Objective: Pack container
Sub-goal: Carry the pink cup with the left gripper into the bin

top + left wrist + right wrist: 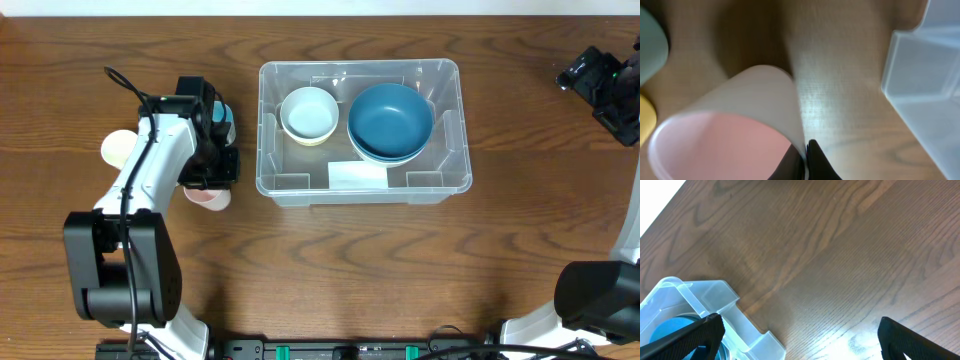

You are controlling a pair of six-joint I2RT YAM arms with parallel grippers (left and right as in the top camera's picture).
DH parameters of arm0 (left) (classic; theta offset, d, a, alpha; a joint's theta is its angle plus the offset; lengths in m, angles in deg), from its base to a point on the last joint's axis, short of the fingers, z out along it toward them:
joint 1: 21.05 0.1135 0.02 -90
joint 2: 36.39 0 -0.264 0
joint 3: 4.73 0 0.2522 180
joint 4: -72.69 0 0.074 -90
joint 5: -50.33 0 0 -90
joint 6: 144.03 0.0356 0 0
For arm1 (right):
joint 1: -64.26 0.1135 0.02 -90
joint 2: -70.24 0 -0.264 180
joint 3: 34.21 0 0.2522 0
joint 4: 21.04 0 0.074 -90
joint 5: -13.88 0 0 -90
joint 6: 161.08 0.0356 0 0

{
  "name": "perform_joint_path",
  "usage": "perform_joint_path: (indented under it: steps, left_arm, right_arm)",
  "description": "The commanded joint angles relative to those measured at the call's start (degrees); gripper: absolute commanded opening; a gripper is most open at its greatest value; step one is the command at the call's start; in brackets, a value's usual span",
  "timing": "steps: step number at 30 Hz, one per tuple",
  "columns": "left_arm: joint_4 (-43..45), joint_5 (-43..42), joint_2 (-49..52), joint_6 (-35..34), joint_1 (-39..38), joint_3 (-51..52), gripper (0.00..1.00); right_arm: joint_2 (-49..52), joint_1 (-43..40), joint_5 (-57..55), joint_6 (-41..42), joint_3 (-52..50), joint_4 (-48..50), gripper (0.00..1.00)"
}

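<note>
The clear plastic container (pixel 360 180) stands at the table's middle with a cream bowl (pixel 309 115) and stacked blue bowls (pixel 390 122) inside, and a pale label on its front wall. My left gripper (pixel 207 175) sits left of it, shut on the rim of a pink cup (pixel 213 198). In the left wrist view the cup (pixel 735 130) fills the lower left of the frame, its wall pinched between the fingers (pixel 806 162), with the container's corner (pixel 920 80) at right. My right gripper (pixel 603 85) is open and empty at the far right, its fingers (pixel 800 335) above bare table.
A pale yellow cup (pixel 118 150) and a light teal cup (pixel 226 125) stand by the left arm. They show at the left edge of the left wrist view, teal (pixel 651 45) and yellow (pixel 646 120).
</note>
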Motion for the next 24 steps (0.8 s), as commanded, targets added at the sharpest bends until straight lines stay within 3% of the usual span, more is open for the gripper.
perform_joint_path:
  steps: [1, 6, 14, 24]
  left_arm:
    - [-3.37, -0.39, -5.03, -0.59, 0.26, -4.61, 0.06]
    - [-7.67, -0.85, -13.33, -1.81, -0.50, -8.66, 0.06]
    - [-5.66, -0.83, -26.43, -1.81, -7.52, -8.87, 0.06]
    - [3.28, -0.83, -25.88, -1.77, -25.14, -8.85, 0.06]
  right_arm:
    - [-0.98, -0.22, -0.31, 0.63, 0.66, -0.09, 0.99]
    - [-0.98, -0.22, -0.31, 0.63, 0.66, -0.09, 0.99]
    - [-0.98, -0.22, -0.28, 0.63, 0.66, -0.09, 0.99]
    - [-0.98, -0.22, -0.31, 0.63, 0.66, -0.09, 0.99]
